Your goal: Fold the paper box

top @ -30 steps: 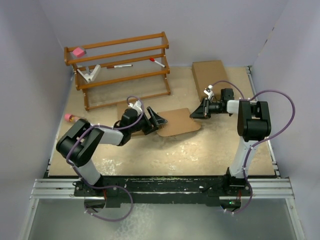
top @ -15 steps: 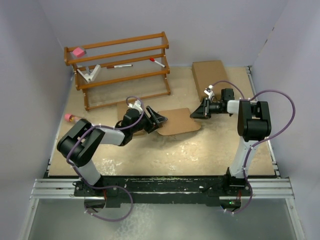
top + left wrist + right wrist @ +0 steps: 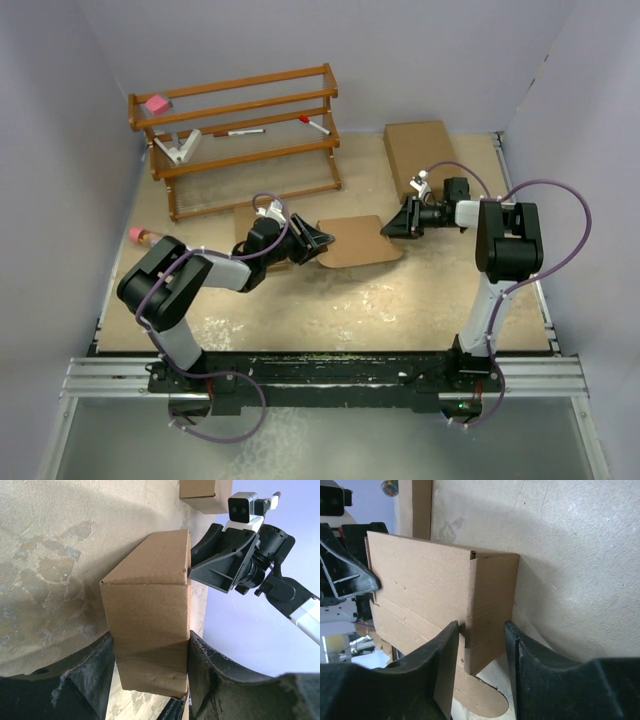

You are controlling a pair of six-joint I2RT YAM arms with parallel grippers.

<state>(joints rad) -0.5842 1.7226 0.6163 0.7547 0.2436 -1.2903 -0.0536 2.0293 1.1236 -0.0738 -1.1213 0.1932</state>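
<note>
The paper box [image 3: 357, 241] is a plain brown cardboard piece, partly folded up, lying mid-table between my two grippers. My left gripper [image 3: 318, 240] holds its left end. In the left wrist view both fingers press the box's [image 3: 147, 610] side walls, so the left gripper [image 3: 150, 647] is shut on it. My right gripper [image 3: 393, 226] stands at the right end. In the right wrist view its jaws [image 3: 481, 630] straddle the box's upright end wall [image 3: 490, 605] with a small gap on one side. A rounded tab [image 3: 485, 702] sticks out from the box above the table.
A wooden rack [image 3: 240, 130] with markers and a pink block [image 3: 155, 103] stands at the back left. A larger brown box [image 3: 420, 150] lies at the back right. Another flat cardboard piece [image 3: 248, 215] sits behind my left gripper. A pink object [image 3: 138, 236] lies far left.
The left gripper has moved right and closed its jaws onto the box's left end. The right gripper's jaws have widened around the right end.
</note>
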